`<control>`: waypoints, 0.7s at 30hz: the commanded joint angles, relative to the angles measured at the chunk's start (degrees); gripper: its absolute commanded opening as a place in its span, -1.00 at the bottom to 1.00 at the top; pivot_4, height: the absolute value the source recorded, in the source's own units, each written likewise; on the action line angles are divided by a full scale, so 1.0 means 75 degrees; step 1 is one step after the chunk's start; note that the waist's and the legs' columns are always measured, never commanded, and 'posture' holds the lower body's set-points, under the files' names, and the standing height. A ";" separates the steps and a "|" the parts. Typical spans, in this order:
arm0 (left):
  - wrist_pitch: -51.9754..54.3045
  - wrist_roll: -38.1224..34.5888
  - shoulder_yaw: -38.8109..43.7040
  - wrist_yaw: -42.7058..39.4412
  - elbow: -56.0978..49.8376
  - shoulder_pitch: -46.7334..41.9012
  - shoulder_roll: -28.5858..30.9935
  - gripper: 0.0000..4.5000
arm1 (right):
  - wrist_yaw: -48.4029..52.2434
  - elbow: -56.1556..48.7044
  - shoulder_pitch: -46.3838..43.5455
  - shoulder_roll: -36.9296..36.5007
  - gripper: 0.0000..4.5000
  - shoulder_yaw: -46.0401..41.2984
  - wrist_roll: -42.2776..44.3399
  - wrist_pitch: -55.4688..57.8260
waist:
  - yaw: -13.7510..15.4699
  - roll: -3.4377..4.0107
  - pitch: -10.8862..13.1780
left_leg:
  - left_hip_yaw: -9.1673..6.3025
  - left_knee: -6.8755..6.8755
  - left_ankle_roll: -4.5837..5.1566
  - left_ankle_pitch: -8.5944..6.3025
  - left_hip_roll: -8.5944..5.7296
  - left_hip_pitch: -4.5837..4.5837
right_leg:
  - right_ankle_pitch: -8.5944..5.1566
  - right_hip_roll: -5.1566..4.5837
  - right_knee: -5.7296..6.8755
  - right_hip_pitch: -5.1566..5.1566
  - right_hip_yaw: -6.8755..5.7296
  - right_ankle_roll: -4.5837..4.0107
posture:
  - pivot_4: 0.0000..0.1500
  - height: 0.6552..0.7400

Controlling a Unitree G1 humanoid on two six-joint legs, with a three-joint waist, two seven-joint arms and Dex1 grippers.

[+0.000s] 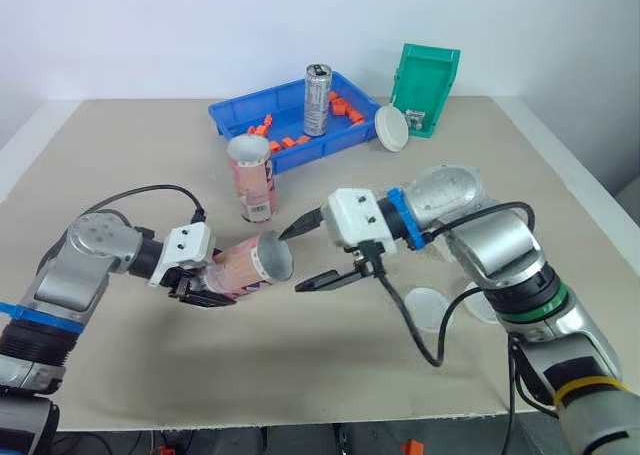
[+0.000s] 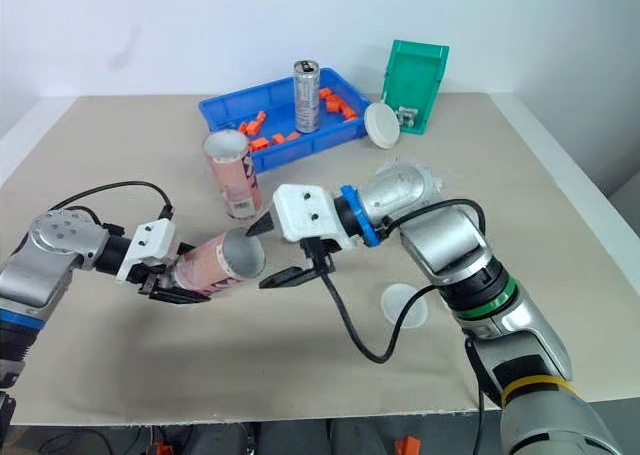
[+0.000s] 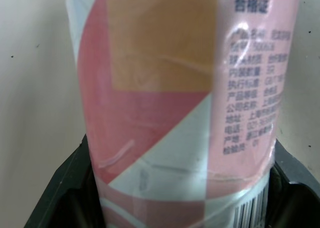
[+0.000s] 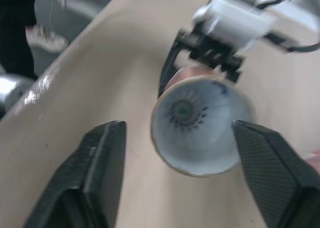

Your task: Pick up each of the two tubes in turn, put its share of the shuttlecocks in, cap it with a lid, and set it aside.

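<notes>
the left gripper point(image 1: 200, 280) is clenched round the base end of the tube point(image 1: 250, 265), held tilted mouth-up just left of table centre, mouth facing 3 o'clock with a shuttlecock point(image 4: 187, 110) inside. the right gripper point(image 1: 292, 261) hangs released at that mouth. the tube is probably light, thin, crushable card, so squeeze the wall gently; a lid point(image 1: 428, 308) lies at 4 o'clock.

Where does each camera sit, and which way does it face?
Left eye view: head, looking forward and down at the table; both arms show, left gripper holding a tube, right gripper open.
Right eye view: same seat and scene, shifted slightly.
Left wrist view: looks along its fingers at the tube's side.
Right wrist view: looks between its fingers into the tube's mouth.
Shared: all four show that tube.
</notes>
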 commanded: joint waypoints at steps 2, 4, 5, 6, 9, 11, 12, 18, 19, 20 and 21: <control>0.0083 -0.0126 0.0217 0.0101 -0.0088 -0.0130 0.0058 0.45 | -0.0158 0.0104 0.0349 -0.0785 0.57 -0.1042 0.0201 0.0256 | 0.0009 0.0000 0.0000 | 0.0001 0.0002 0.0000 0.0000 -0.0001 -0.0002 | -0.0001 -0.0001 0.0000 0.0000 0.0001 0.0001 | 1.00 1.00; 0.0137 -0.0235 0.0320 0.0112 -0.0133 -0.0172 0.0073 0.45 | -0.0245 0.0001 0.0813 -0.1237 0.57 -0.1373 0.0207 0.0392 | 0.0012 -0.0001 0.0000 | 0.0000 -0.0002 0.0000 0.0000 0.0000 -0.0002 | -0.0005 0.0000 0.0000 -0.0001 0.0000 0.0001 | 1.00 1.00; 0.0213 -0.0346 0.0400 0.0123 -0.0176 -0.0211 0.0056 0.45 | -0.0249 -0.0114 0.1120 -0.1499 0.57 -0.1561 0.0258 0.0499 | 0.0010 -0.0001 0.0000 | 0.0001 -0.0004 0.0000 0.0000 0.0001 -0.0002 | -0.0005 0.0001 0.0000 -0.0004 0.0000 0.0002 | 1.00 1.00; 0.0276 -0.0434 0.0460 0.0136 -0.0242 -0.0212 0.0051 0.45 | -0.0255 -0.0232 0.1340 -0.1676 0.57 -0.1691 0.0317 0.0582 | 0.0010 -0.0002 0.0001 | 0.0000 -0.0008 0.0000 0.0000 0.0001 -0.0005 | -0.0003 0.0002 0.0000 -0.0008 0.0000 0.0006 | 1.00 1.00; 0.0576 -0.0795 0.0636 0.0188 -0.0492 -0.0302 0.0007 0.45 | -0.0435 -0.0696 0.2399 -0.2269 0.57 -0.2198 0.0456 0.0904 | -0.0007 -0.0001 0.0002 | -0.0002 -0.0016 0.0001 -0.0001 0.0001 -0.0018 | -0.0001 0.0005 0.0000 -0.0020 0.0000 0.0027 | 1.00 1.00; 0.0721 -0.0936 0.0681 0.0207 -0.0630 -0.0308 -0.0002 0.45 | -0.0769 -0.0956 0.3084 -0.2510 0.57 -0.2476 0.0435 0.1152 | -0.0013 -0.0001 0.0002 | -0.0004 -0.0016 0.0007 -0.0005 0.0001 -0.0024 | -0.0008 0.0006 0.0000 -0.0023 0.0000 0.0033 | 1.00 1.00; 0.0761 -0.0958 0.0677 0.0213 -0.0675 -0.0294 0.0010 0.45 | -0.1020 -0.1039 0.3332 -0.2532 0.57 -0.2584 0.0401 0.1300 | -0.0031 -0.0001 0.0002 | -0.0004 -0.0017 0.0007 -0.0006 0.0001 -0.0024 | -0.0009 0.0006 0.0000 -0.0023 0.0001 0.0034 | 1.00 1.00; 0.0768 -0.0743 0.0432 0.0178 -0.0708 -0.0213 0.0107 0.45 | -0.2953 -0.1311 0.3573 -0.1702 0.57 -0.2386 0.0159 0.2594 | -0.0089 -0.0003 0.0004 | 0.0003 -0.0013 0.0009 -0.0005 0.0017 -0.0005 | 0.0009 0.0031 0.0000 -0.0023 0.0012 0.0008 | 1.00 1.00; 0.0774 -0.0688 0.0374 0.0161 -0.0710 -0.0208 0.0126 0.45 | -0.3217 -0.1335 0.3539 -0.1528 0.57 -0.2321 0.0128 0.2773 | -0.0086 -0.0003 0.0005 | 0.0002 -0.0011 0.0009 -0.0004 0.0022 0.0000 | 0.0004 0.0037 0.0000 -0.0019 0.0013 -0.0009 | 1.00 1.00; 0.0742 -0.0579 0.0288 0.0143 -0.0689 -0.0191 0.0168 0.45 | -0.3462 -0.1325 0.3495 -0.1355 0.57 -0.2235 0.0055 0.2913 | -0.0086 -0.0003 0.0005 | 0.0001 -0.0009 0.0009 -0.0002 0.0023 0.0001 | 0.0006 0.0040 0.0000 -0.0018 0.0014 -0.0012 | 1.00 1.00; 0.0723 -0.0508 0.0235 0.0133 -0.0684 -0.0171 0.0200 0.45 | -0.3608 -0.1337 0.3480 -0.1263 0.57 -0.2192 0.0010 0.2993 | -0.0085 -0.0003 0.0005 | 0.0001 -0.0010 0.0013 0.0002 0.0023 0.0001 | 0.0008 0.0043 0.0000 -0.0018 0.0021 -0.0012 | 1.00 1.00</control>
